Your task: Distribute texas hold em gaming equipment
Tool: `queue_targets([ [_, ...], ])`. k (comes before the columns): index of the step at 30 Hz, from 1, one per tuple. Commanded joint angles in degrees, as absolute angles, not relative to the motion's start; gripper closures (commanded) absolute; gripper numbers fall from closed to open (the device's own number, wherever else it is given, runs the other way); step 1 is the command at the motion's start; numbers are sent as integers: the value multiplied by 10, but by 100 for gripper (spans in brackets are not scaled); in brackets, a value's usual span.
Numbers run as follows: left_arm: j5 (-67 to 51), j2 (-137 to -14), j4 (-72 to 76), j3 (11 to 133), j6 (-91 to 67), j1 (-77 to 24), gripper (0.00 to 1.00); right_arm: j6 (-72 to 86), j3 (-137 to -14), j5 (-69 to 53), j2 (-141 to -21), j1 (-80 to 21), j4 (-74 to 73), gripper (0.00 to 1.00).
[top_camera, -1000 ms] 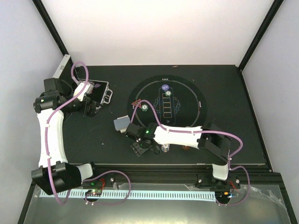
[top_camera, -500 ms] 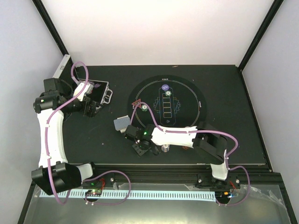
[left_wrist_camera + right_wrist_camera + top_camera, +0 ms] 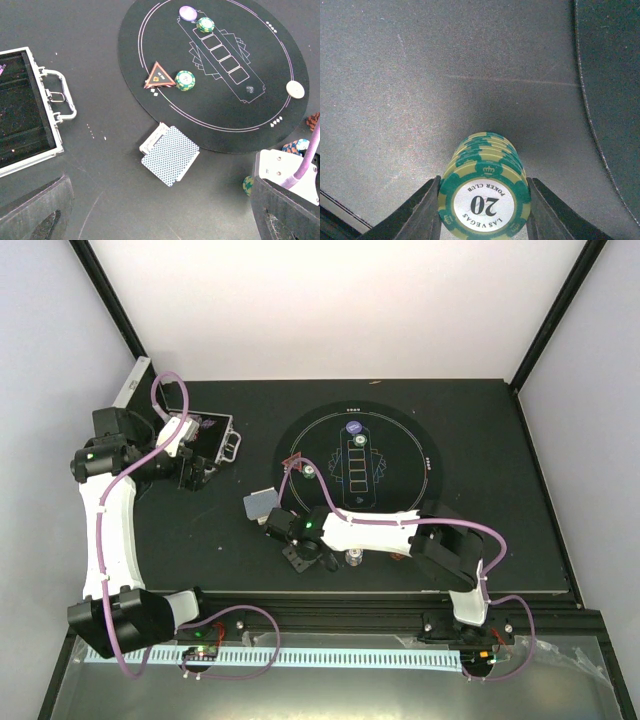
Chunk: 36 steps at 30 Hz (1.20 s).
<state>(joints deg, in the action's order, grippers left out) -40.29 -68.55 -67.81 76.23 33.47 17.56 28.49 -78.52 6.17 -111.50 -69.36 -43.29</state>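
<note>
chip stack [image 3: 485, 200] btw right jaws, bottom cut off, contact unclear.

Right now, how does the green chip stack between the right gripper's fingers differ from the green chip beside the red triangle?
The green chip stack stands on bare table off the black mat; the green chip beside the red triangle lies on the mat. The stack has the right gripper closed against both sides; the triangle's chip is untouched. Both have green-and-cream striped rims.
</note>
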Motion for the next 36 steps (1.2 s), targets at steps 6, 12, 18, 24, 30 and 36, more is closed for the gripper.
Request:
queue_targets([
  [6,-408,-669,-692,774,345,184,1,284,-795,80,-1122,-696,-433,67],
  [12,-411,-670,-693,779,344,185,1,284,-793,87,-1099,-697,-431,82],
  [18,-412,-671,-695,783,344,186,1,281,-812,112,-1058,-691,-460,84],
  [24,-412,-668,-695,784,344,187,1,278,-794,125,-1007,-654,-481,85],
  [30,-414,-668,-696,786,344,188,1,261,-696,130,-953,-565,-467,84],
  [36,-415,-669,-697,787,345,188,1,235,-618,126,-922,-461,-433,84],
])
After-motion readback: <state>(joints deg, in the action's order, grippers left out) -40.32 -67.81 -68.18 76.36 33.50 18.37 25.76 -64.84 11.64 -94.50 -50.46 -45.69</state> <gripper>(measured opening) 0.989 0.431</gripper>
